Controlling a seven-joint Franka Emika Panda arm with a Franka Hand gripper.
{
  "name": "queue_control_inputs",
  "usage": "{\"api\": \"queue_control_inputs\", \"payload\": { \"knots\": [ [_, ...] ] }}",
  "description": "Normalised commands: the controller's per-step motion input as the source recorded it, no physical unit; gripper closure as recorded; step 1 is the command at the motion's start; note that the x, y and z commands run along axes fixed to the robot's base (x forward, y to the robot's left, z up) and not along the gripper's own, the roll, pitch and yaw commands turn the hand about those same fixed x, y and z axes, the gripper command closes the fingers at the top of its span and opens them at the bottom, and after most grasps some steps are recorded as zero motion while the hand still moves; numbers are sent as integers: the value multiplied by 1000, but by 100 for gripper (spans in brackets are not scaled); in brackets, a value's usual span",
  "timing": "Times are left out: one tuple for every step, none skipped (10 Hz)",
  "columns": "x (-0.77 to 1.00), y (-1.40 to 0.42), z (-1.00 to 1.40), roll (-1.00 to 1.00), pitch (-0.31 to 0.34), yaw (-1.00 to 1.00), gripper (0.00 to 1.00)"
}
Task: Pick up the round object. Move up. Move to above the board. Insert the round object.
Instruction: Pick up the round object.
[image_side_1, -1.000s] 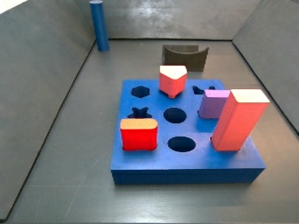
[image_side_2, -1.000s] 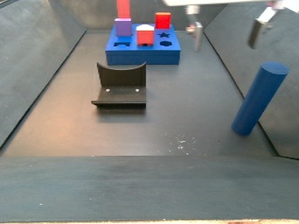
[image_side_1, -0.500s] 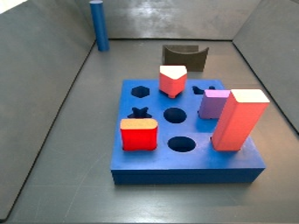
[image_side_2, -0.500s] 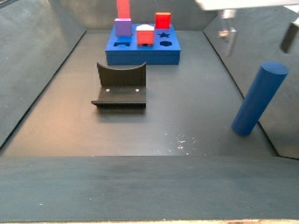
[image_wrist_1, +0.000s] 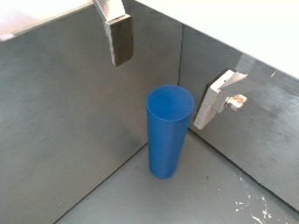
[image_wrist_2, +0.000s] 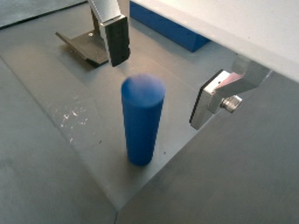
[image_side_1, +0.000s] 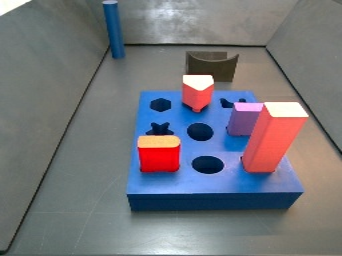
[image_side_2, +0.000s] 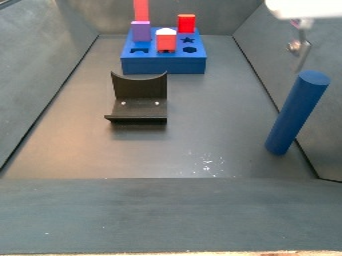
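The round object is a tall blue cylinder peg standing upright on the floor in a corner by the wall, also seen far from the board in a side view. My gripper is open and empty, hovering above the peg, its fingers apart on either side of the peg's top in both wrist views. Neither finger touches the peg. Only one finger shows in a side view. The board is a thick blue block with holes, at the other end of the floor.
On the board stand a tall red block, a purple peg and two red pieces. The dark fixture stands on the floor between board and peg. Grey walls close in beside the peg.
My gripper has moved across from near the board's end toward the corner and now sits over the blue peg. The peg and the board have not moved.
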Motion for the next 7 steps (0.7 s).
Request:
{"api": "queue_control_inputs", "payload": {
  "knots": [
    [0,120,-400,123,0,0,0],
    [223,89,-346,41,0,0,0],
    [334,123,-211,0,6,0,0],
    [234,114,-226,3,0,0,0],
    [74,54,-280,0,0,0,0],
    [0,0,-240,-39,-53,0,0],
    [0,0,-240,-120,-100,0,0]
  ]
}}
